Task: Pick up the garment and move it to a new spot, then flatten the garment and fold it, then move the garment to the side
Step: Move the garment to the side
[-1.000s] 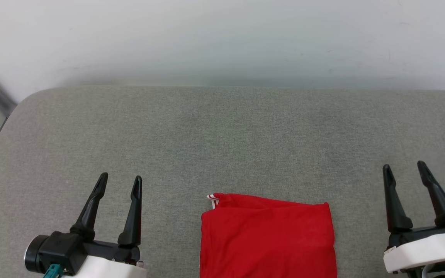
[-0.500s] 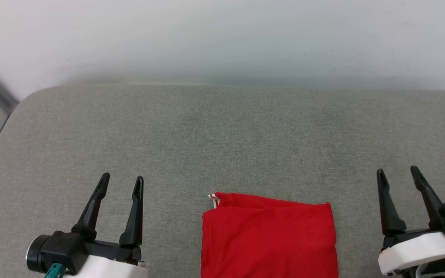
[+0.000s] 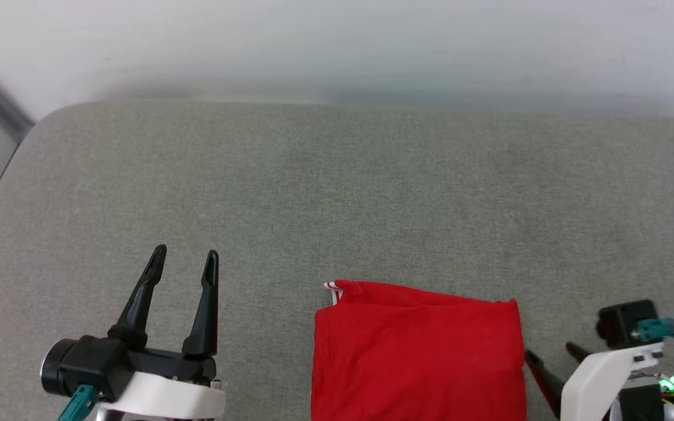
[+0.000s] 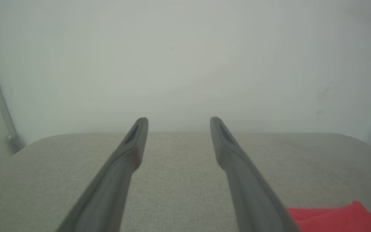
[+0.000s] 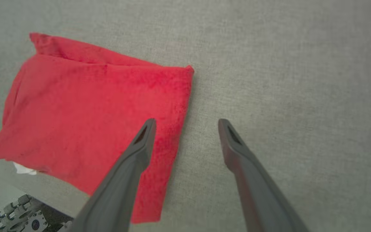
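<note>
Grey woven padding (image 3: pixel 337 193) spreads beneath both my arms. My left gripper (image 3: pixel 186 252) hovers over bare padding at the left, fingers spread, holding nothing. The garment (image 3: pixel 416 356) lies folded, plain red side up, at the near edge, right of centre. My right gripper (image 5: pixel 187 121) points down, spread and empty, straddling the garment's right edge; whether it touches, I cannot tell.

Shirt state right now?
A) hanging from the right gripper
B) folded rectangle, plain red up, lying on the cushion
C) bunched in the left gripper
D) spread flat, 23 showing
B: the shirt lies as a neat red rectangle on the grey cushion with no lettering showing, and the left gripper and right gripper are both open and hold nothing.
</note>
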You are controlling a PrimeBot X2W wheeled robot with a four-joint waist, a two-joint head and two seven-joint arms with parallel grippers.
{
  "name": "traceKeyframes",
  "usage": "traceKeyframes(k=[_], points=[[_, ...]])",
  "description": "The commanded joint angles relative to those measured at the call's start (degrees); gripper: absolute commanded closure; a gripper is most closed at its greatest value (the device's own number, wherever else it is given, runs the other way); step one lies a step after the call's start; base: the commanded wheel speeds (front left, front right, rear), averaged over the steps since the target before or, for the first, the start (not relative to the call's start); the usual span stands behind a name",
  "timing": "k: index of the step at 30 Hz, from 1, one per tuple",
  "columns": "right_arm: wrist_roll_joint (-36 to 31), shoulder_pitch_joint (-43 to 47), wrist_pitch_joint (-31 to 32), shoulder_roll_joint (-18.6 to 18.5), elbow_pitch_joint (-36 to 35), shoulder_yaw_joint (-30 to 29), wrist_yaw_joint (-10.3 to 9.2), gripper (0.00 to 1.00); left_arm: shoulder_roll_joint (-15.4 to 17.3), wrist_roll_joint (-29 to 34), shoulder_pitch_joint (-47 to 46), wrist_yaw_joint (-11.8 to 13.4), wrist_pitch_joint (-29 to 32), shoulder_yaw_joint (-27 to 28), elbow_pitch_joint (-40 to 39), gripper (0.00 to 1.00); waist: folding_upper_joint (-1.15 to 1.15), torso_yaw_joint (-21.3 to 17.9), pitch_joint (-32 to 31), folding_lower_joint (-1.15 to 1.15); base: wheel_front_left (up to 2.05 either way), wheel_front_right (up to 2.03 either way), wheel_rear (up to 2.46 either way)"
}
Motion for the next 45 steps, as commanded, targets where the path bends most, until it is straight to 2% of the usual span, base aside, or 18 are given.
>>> traceKeyframes(k=[1, 6, 9, 22, 23, 24, 25, 27, 31, 36, 45], points=[[-0.1, 0.3, 1.6, -0.4, -0.6, 0.6, -0.02, 0.0, 0.0, -0.2, -0.7, -0.1, -0.1, -0.1, 0.0, 0.0, 0.0, 0.6, 0.7, 0.0, 0.0, 0.0, 0.0], [0.9, -1.4, 12.0, 2.3, -0.4, 0.0, -0.01, 0.0, -0.2, -0.1, -2.5, -0.1, -0.1, -1.4, 0.4, 0.0, 0.0, 2.3, 3.0, 0.0, 0.0, 0.0, 0.0], [0.1, -2.7, 15.2, 3.3, 1.2, -0.3, -0.02, 0.0, -0.3, -0.3, -3.5, -0.1, -0.1, -2.3, 1.0, 0.0, 0.0, 3.6, 4.1, 0.0, 0.0, 0.0, 0.0], [-3.8, -4.7, 16.6, 5.0, 14.8, 4.2, 0.07, 0.0, -0.5, -0.6, -5.5, -0.1, -0.1, -4.4, 2.4, 0.0, 0.0, 7.7, 6.4, 0.0, 0.0, 0.0, 0.0], [-4.3, -4.7, 16.6, 5.1, 15.7, 4.7, 0.07, 0.37, -0.5, -0.6, -5.5, -0.1, -0.1, -4.5, 2.6, 0.0, 0.0, 7.9, 6.3, 0.0, 0.0, 0.0, 0.0], [-4.8, -4.9, 16.2, 5.1, 16.5, 5.1, 0.07, 0.91, -0.5, -0.5, -5.5, -0.1, -0.1, -4.6, 2.7, 0.0, 0.0, 8.0, 6.1, 0.0, 0.0, 0.0, 0.0], [-5.3, -5.2, 15.8, 5.1, 17.0, 5.2, 0.07, 1.0, -0.5, -0.4, -5.4, -0.1, -0.1, -4.6, 2.9, 0.0, 0.0, 8.0, 5.8, 0.0, 0.0, 0.0, 0.0], [-5.9, -5.7, 15.2, 4.6, 17.5, 5.5, 0.05, 1.0, -0.4, -0.2, -5.0, -0.1, -0.1, -4.6, 2.9, 0.0, 0.0, 7.6, 5.2, 0.0, 0.0, 0.0, 0.0], [-7.3, -8.0, 14.8, 1.2, 16.6, 7.6, -0.04, 1.0, -0.4, 0.0, -3.9, -0.1, -0.1, -4.7, 2.9, 0.0, 0.0, 5.7, 3.9, 0.0, 0.0, 0.0, 0.0], [-8.6, -11.2, 15.9, -6.3, 13.8, 12.7, -0.07, 1.0, -1.1, -0.3, -3.4, -0.1, -0.1, -5.1, 3.1, 0.0, 0.0, 1.5, 2.3, 0.0, 0.0, 0.0, 0.0], [-7.9, -19.3, 18.8, -24.3, 6.0, 20.3, -0.04, 1.0, -1.9, 0.1, -6.8, -0.1, -0.1, -10.1, 1.9, 0.0, 0.0, -9.0, 6.6, 0.0, 0.0, 0.0, 0.0]])
